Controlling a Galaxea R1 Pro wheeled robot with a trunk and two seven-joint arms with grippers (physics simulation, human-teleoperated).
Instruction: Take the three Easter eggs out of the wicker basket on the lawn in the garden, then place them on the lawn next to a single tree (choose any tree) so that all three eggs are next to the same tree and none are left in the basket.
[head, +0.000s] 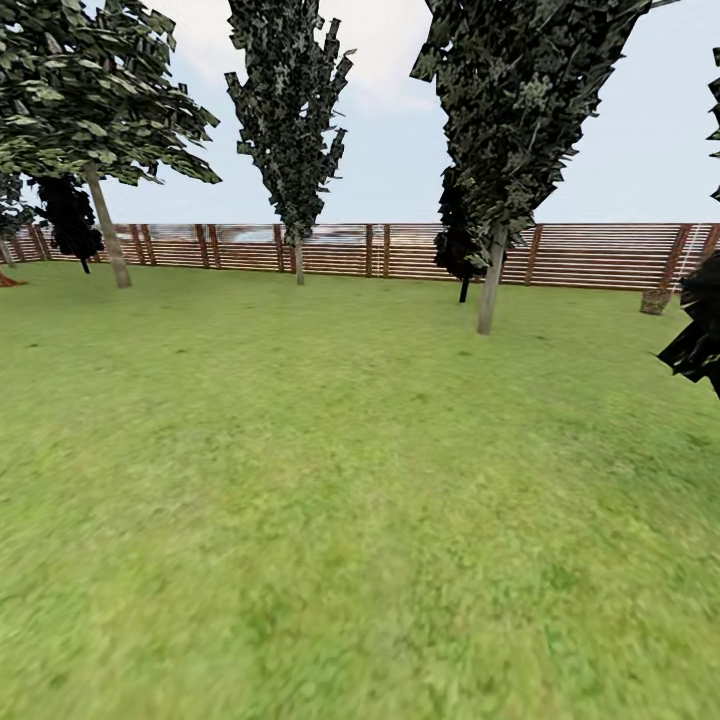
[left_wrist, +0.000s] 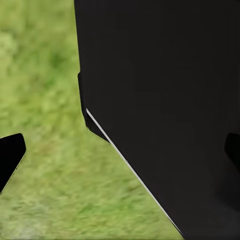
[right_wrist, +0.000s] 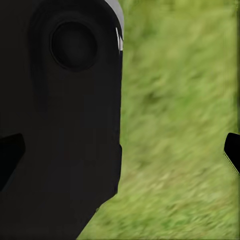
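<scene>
The head view looks over the lawn (head: 340, 500) of the garden towards its fence. A tree (head: 489, 285) with a thin pale trunk stands at the right of the middle. A second tree (head: 298, 262) rises by the fence, and a third tree (head: 110, 235) leans at the far left. The eggs are out of view, and the wicker basket stands far off by the fence at the right. My left gripper (left_wrist: 121, 155) is open over grass, its fingertips (left_wrist: 10, 160) far apart with nothing between them. My right gripper (right_wrist: 121, 152) is open too, fingertips (right_wrist: 232, 152) at the picture's edges.
A reddish-brown slatted fence (head: 400, 250) closes the far side. A black, leafy bush (head: 698, 335) juts in at the right edge, and small dark trees (head: 462, 255) stand near the fence. A black part of the robot's body (left_wrist: 165, 100) hangs beside each gripper.
</scene>
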